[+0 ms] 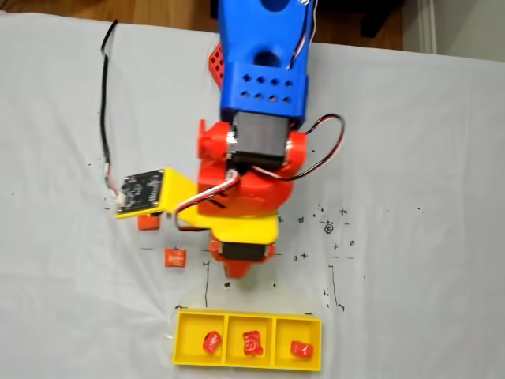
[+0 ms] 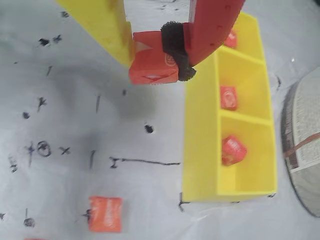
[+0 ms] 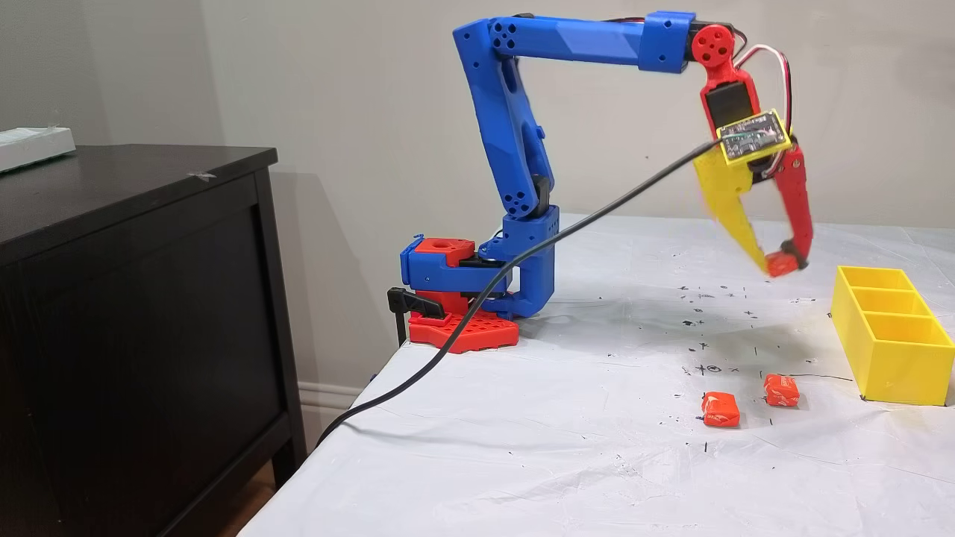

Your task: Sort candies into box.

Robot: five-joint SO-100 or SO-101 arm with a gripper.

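Pinched at the top of the wrist view, 1 orange candy (image 2: 152,65) sits between the yellow finger (image 2: 102,25) and the red finger (image 2: 212,25) of the hand (image 2: 156,62), which is pressed onto it from both sides; a black pad (image 2: 174,50) on the red finger touches the wrapper. Seen from the side fixed view, the hand (image 3: 780,262) holds this candy (image 3: 781,264) clear above the worktop (image 3: 559,418), short of the box (image 3: 891,339).

Box: yellow, 3 compartments in a row, standing on the worktop. Each compartment holds 1 red candy: the near one (image 2: 233,150), the middle one (image 2: 228,97) and the far one (image 2: 231,39) in the wrist view.

2 more orange candies lie loose on the worktop, near each other and apart from the box: candy (image 3: 721,409) and candy (image 3: 781,390). The top fixed view shows 1 of them (image 1: 175,257) clearly; the other is partly hidden under the circuit board (image 1: 142,191).

Worktop cover: white sheet with black pen marks. A black cable (image 3: 522,261) runs from the arm (image 3: 515,134) off the worktop edge. A dark cabinet (image 3: 134,313) stands beside the worktop.
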